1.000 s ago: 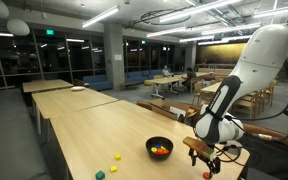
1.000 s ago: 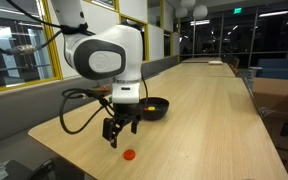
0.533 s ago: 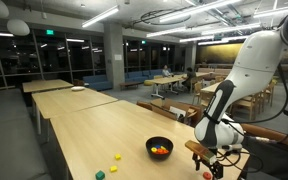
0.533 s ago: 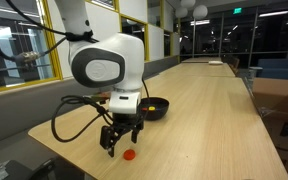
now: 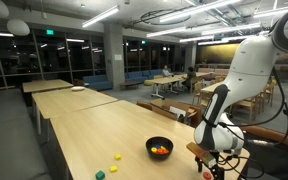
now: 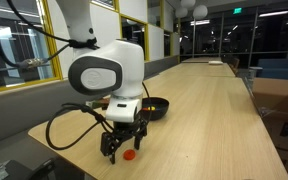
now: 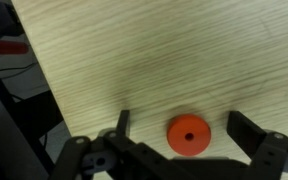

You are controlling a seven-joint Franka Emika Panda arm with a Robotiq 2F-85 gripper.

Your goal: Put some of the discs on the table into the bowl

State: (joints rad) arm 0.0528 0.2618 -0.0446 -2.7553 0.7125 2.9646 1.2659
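An orange disc (image 7: 188,135) with a small centre hole lies flat on the pale wood table (image 7: 164,60). In the wrist view it sits between my open fingers, touching neither. My gripper (image 7: 184,128) hangs low over it; it also shows in both exterior views (image 5: 213,163) (image 6: 122,146). The disc shows near the table's corner (image 5: 207,175) (image 6: 129,154). The black bowl (image 5: 159,148) (image 6: 154,107) stands behind the gripper and holds a few coloured discs. Yellow discs (image 5: 116,157) and a green disc (image 5: 100,174) lie on the table apart from the bowl.
The table's edge and corner lie close to the gripper (image 6: 84,160). Black cables (image 6: 69,125) loop beside the arm. Similar long tables (image 5: 59,95) stand further back, one with a grey round object (image 5: 77,89). Chairs and boxes stand beyond the table.
My gripper has come down toward the table, from above and beside the orange disc to straddling it. The jaws stay open.
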